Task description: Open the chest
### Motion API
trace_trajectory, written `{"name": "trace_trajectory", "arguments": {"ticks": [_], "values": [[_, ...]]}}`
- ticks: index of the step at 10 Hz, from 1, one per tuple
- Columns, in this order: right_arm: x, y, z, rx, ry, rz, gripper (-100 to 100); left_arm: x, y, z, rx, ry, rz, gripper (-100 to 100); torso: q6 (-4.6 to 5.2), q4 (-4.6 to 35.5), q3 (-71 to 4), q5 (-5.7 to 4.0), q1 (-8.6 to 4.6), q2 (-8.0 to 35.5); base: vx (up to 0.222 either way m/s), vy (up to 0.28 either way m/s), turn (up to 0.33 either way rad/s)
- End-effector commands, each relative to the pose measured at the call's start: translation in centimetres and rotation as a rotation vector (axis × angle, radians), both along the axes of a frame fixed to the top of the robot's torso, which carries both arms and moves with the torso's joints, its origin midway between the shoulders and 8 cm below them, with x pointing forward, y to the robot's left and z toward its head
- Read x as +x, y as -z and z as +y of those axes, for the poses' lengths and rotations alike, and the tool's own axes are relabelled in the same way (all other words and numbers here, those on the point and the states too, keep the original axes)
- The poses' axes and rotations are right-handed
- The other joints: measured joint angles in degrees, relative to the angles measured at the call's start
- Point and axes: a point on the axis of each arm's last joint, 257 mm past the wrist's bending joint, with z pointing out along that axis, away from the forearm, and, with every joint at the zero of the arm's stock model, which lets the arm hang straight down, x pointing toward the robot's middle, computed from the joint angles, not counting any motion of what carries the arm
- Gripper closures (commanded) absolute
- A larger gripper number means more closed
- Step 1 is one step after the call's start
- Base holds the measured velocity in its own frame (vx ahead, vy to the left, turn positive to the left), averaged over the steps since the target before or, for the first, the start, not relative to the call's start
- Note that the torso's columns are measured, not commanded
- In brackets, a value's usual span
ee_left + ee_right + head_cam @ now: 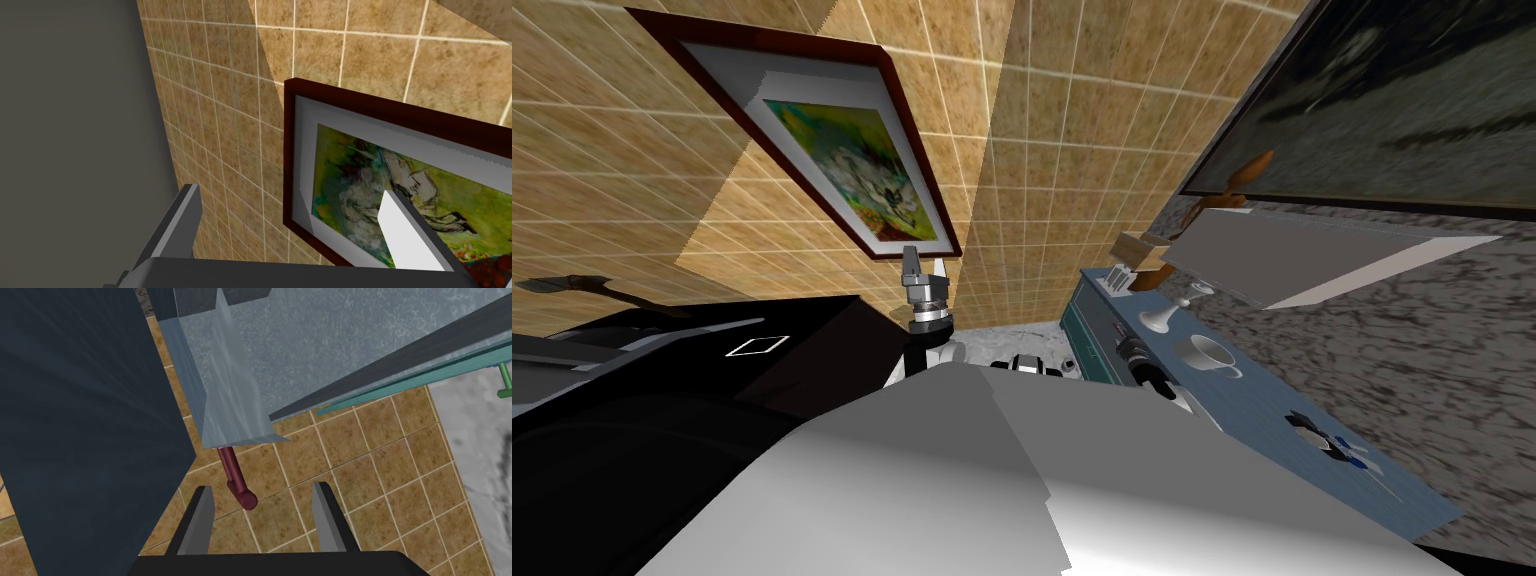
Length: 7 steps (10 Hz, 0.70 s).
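Note:
The chest [1090, 335] is a blue-grey cabinet with a teal front, standing to my right against the grey stone wall. In the right wrist view a blue-grey drawer box [235, 378] juts out, and a dark red handle [236, 480] hangs from its corner. My right gripper [261, 488] is open, and the handle's end lies between its fingers, nearer one of them and touching neither. A green handle [505, 380] shows on the teal edge farther off. My left gripper [917, 260] is raised in front of the tiled wall, open [290, 192] and holding nothing.
On the chest's blue top [1312, 480] stand a white cup [1212, 355], a goblet [1160, 318], a wooden piece [1142, 255] and small dark items [1334, 445]. A grey slab [1302, 255] juts out above it. Black furniture [712, 390] stands close on my left.

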Motion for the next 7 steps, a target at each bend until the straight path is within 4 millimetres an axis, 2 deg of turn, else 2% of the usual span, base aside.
{"name": "trace_trajectory", "arguments": {"ticks": [1, 6, 7], "values": [[0.17, -0.41, 0.22, -0.003, -0.003, -0.003, 100, 0.00, 0.00, -0.01, 0.000, 0.000, 0.000, 0, -0.06, -0.2, 0.1, -0.23, 0.28, 0.1, -0.038, 0.153, -0.017], [0.47, -1.01, 0.91, -0.005, -0.011, -0.010, 100, 0.00, 0.00, -0.01, 0.000, 0.000, 0.000, 0, 0.11, 0.0, 0.1, 0.01, -0.07, 0.2, -0.041, 0.146, -0.008], [0.47, -1.03, 1.01, -0.005, -0.012, -0.010, 100, 0.00, 0.00, -0.01, 0.000, 0.000, 0.000, 0, 0.06, 0.0, 0.1, -0.02, 0.18, 0.2, -0.055, 0.172, -0.025]]}}
